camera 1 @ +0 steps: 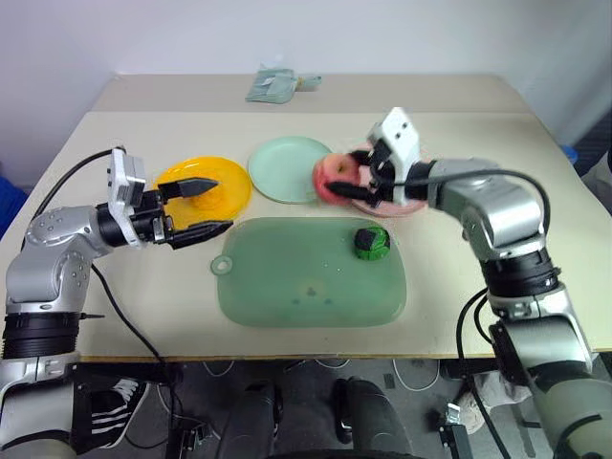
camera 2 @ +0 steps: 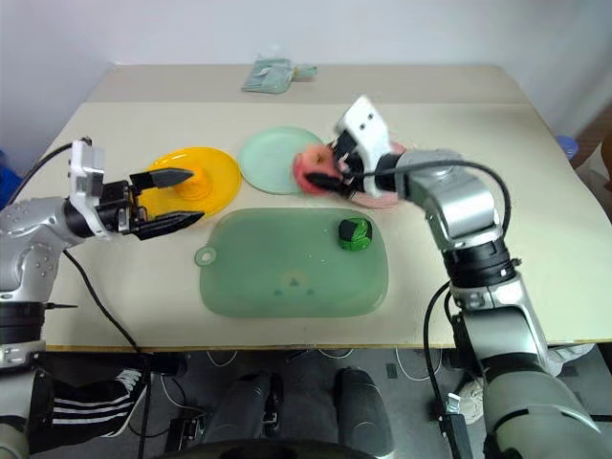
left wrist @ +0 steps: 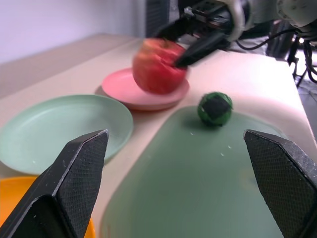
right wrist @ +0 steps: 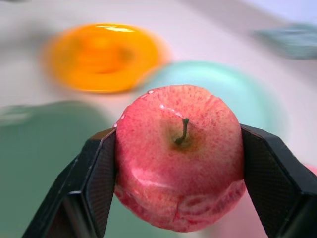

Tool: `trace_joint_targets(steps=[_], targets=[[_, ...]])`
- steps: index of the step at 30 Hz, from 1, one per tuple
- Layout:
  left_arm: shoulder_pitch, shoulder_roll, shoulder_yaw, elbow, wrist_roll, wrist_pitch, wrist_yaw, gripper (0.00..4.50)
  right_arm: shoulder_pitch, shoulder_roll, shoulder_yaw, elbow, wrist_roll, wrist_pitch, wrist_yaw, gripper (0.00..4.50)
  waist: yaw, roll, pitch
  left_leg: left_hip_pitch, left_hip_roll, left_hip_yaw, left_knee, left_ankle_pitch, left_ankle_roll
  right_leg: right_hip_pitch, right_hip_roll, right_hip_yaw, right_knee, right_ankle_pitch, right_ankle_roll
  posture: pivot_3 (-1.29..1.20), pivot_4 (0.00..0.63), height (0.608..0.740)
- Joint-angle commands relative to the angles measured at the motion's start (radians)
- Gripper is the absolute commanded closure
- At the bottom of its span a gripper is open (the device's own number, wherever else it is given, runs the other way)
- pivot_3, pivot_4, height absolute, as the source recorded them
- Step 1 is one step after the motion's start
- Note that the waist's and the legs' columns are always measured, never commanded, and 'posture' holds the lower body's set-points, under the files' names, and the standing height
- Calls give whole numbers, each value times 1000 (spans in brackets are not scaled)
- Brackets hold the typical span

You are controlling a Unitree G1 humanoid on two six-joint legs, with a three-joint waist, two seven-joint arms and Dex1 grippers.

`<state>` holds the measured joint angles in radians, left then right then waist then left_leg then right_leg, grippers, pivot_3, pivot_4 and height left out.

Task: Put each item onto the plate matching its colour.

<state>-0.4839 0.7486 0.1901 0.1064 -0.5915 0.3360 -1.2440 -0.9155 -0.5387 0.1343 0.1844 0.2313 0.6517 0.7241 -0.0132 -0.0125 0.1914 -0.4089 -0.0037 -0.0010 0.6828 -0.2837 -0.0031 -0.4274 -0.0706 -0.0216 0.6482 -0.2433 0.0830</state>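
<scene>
apple (right wrist: 178,156) in right claw (camera 1: 356,182), unlabelled

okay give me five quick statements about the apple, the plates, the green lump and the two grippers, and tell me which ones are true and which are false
1. The right gripper is shut on the apple. True.
2. The dark green lump sits on the mint green plate. False: it lies on the translucent green board, and that plate is bare.
3. The left gripper is open and holds nothing. True.
4. The pink plate stands between the yellow-orange plate and the mint one. False: the mint plate is the middle one.
5. The apple is held above the board. False: it is over the pink plate's edge, near the mint plate.
</scene>
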Motion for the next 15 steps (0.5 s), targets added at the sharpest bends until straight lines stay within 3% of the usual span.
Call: trace_joint_targets(steps=[1,5,9,12,15], targets=[[-21,-2,12,2,11,-1,34,0,-44,-17,-22,158,-98,-119,-80,1445,0,0,0,0,0,0,0,0,0,0,0,0,0,0,0,0,150,736],[-45,-6,7,33,35,-6,73,0,-69,-3,-16,307,-179,-228,-157,1445,-1,0,0,0,0,1,0,0,0,-1,0,0,0,0,0,0,150,736],[-37,-6,7,28,36,-12,73,0,-61,18,-25,350,-178,-281,-127,1445,-7,0,0,0,0,2,0,0,0,-1,1,1,0,0,0,0,150,736],[-32,-8,13,25,35,-16,74,0,-65,27,-40,375,-170,-276,-111,123,-7,0,0,0,1,2,-1,0,0,-2,2,3,0,0,0,0,150,736],[-26,-5,12,16,33,-9,71,0,-78,25,-54,376,-184,-301,-134,46,-4,0,0,0,2,2,-1,0,0,-2,3,4,1,0,0,0,150,736]])
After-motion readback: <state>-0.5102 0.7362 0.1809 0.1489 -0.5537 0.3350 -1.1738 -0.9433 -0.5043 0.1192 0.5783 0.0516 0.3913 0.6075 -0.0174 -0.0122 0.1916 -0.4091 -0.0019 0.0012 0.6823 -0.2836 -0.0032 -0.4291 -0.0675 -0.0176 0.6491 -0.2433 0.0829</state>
